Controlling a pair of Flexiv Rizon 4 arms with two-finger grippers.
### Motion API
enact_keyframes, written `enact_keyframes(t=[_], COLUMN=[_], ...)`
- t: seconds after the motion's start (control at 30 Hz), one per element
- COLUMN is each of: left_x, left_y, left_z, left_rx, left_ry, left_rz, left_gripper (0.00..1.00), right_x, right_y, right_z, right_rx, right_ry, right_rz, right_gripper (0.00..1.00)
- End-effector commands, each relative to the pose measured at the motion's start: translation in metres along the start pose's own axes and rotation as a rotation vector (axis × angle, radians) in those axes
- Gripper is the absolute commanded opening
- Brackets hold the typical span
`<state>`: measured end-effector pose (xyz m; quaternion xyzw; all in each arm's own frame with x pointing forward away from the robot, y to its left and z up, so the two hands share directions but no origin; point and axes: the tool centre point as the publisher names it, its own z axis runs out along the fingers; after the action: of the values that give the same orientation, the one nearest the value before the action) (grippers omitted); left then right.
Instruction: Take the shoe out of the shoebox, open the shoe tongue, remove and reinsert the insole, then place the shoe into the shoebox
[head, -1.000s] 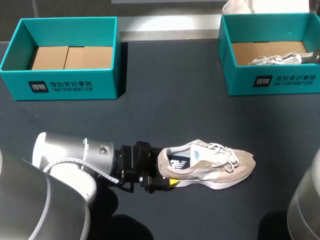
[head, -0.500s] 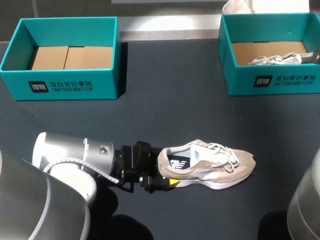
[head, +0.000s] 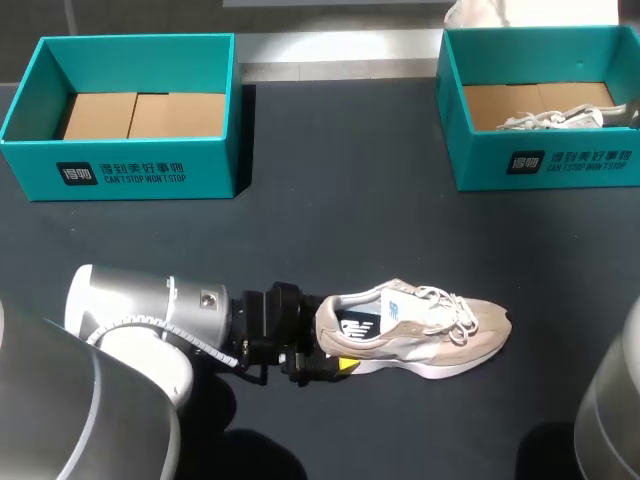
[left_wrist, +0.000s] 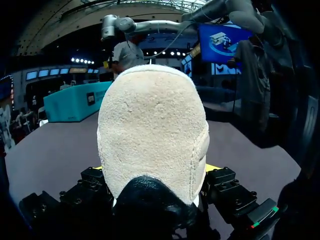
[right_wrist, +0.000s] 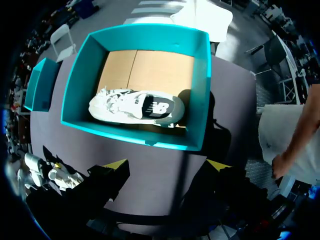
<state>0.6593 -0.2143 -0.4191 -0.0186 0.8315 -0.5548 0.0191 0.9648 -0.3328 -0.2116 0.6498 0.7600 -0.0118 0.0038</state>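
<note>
Hidden from me: the beige heel of the shoe (left_wrist: 152, 130) fills the left wrist view, so its toe, tongue and laces are out of sight there. In the head view the far finger of the left gripper (head: 328, 352) sits behind the heel and only one yellow tip shows.
Cut off: my right arm appears in the head view only as a grey bulk at the near right corner, with its gripper outside that view.
Hard to make out: pale and dark shapes at the rim of the right wrist view, too warped to name.
Left jaws: clamped on the shoe's heel from two sides, a sliver of yellow showing at either flank of the heel.
Right jaws: the right gripper (right_wrist: 168, 167) stands wide apart with nothing between, above the tabletop (head: 330, 200) just before the right shoebox (right_wrist: 197, 95).
Shoe: on its sole on the dark tabletop, toe pointing away from the left gripper, well apart from both boxes; a dark insole (head: 358, 326) shows in its opening.
Left shoebox (head: 215, 170): open, with a bare cardboard floor.
Right shoebox: holds a second shoe (right_wrist: 135, 107) standing on its sole.
</note>
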Motion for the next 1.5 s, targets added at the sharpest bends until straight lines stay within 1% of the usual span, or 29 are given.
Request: enact_keyframes(t=[0.03, 1.17, 1.33, 1.5], left_x=[0.001, 0.001, 0.001, 0.001], left_y=[0.0, 0.0, 0.0, 0.0], left_z=[0.003, 0.003, 0.003, 0.003], left_rx=[-0.003, -0.003, -0.003, -0.003], left_ry=[0.0, 0.0, 0.0, 0.0], left_rz=[0.0, 0.0, 0.0, 0.0], left_gripper=[0.0, 0.0, 0.0, 0.0], right_x=[0.0, 0.0, 0.026, 0.053], right_y=[-0.001, -0.001, -0.014, -0.029], right_z=[0.0, 0.0, 0.002, -0.005], right_rx=[-0.002, -0.002, 0.029, 0.038], right_ry=[-0.002, -0.002, 0.009, 0.027], right_rz=[0.001, 0.001, 0.045, 0.08], right_gripper=[1.0, 1.0, 1.0, 1.0])
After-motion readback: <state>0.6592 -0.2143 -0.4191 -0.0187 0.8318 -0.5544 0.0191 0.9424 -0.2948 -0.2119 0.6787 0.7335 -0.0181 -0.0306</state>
